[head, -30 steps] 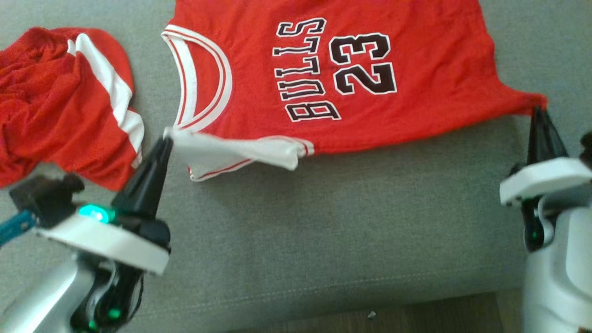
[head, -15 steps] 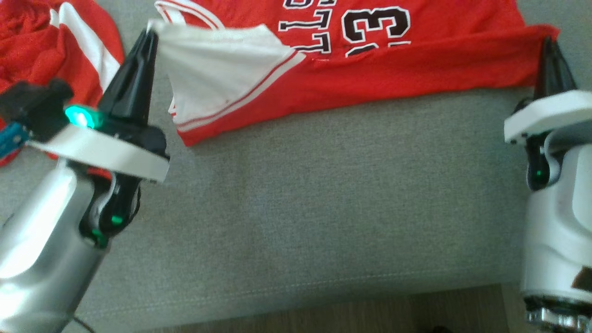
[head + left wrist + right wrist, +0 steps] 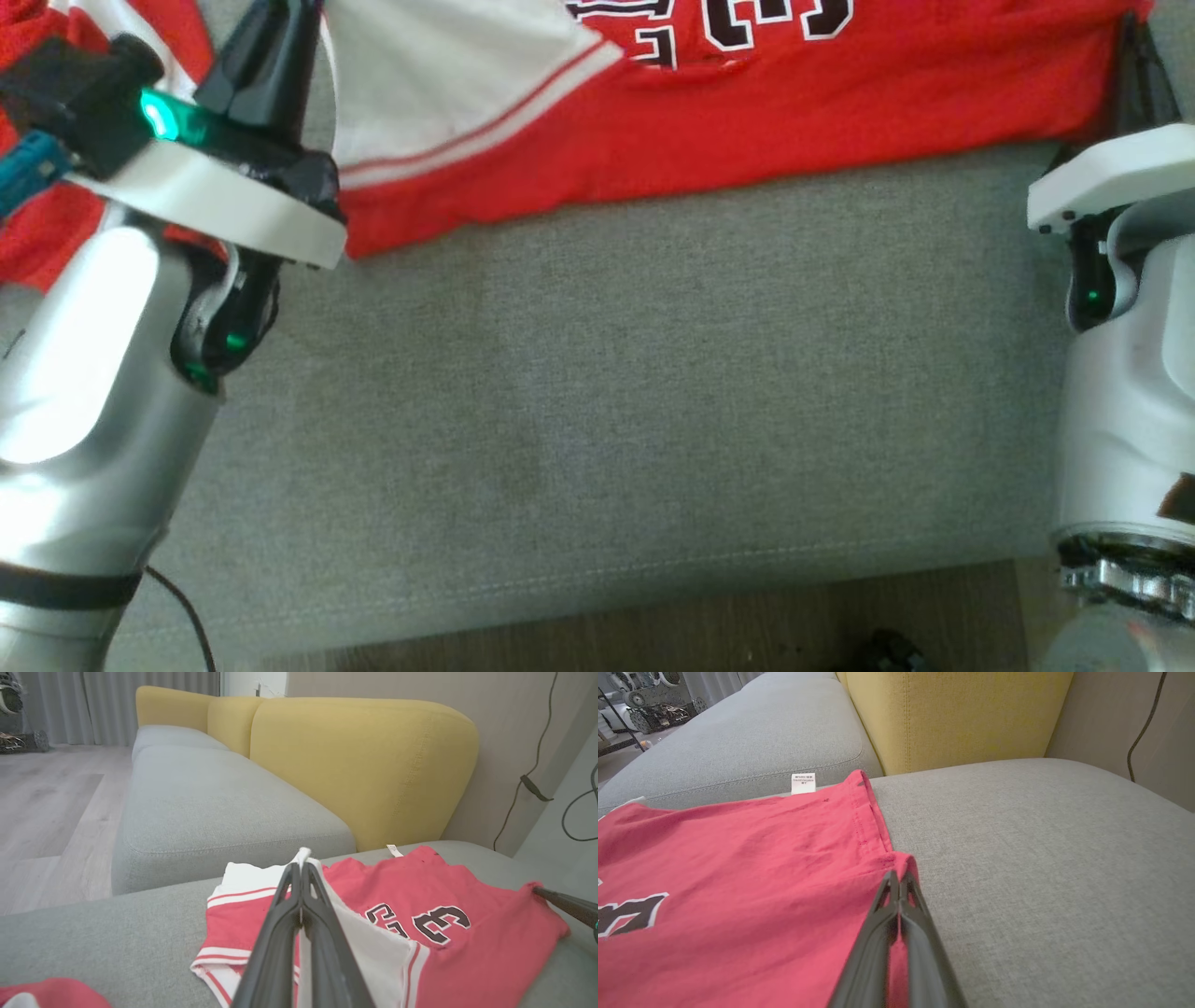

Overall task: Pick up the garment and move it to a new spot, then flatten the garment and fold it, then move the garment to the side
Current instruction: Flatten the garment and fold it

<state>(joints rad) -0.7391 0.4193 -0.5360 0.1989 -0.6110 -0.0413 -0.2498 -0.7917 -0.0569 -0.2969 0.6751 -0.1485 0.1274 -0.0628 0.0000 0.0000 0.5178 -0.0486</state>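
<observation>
head view, near to far: grey sofa cushion (image 3: 597, 373) at 6 o'clock. left gripper (image 3: 289, 14) at 10 o'clock, fingers pinched tight on the white-trimmed shoulder of the red jersey (image 3: 747, 121). right gripper (image 3: 1134, 37) at 2 o'clock, clamped on its hem corner. jersey lies at 12 o'clock, near edge turned over toward the print. second red garment (image 3: 37, 233) at 9 o'clock. yellow backrest (image 3: 364, 765) beyond, only in the wrist views.

The left gripper (image 3: 301, 868) and right gripper (image 3: 899, 879) each have two long, tapering black fingers (image 3: 280, 933) on a white bar-shaped collar (image 3: 215, 201) with green lights (image 3: 159, 117) and glossy silver forearms (image 3: 75, 373), the left one ringed by a black band (image 3: 65, 586) beside a thin black cable (image 3: 182, 607).
</observation>
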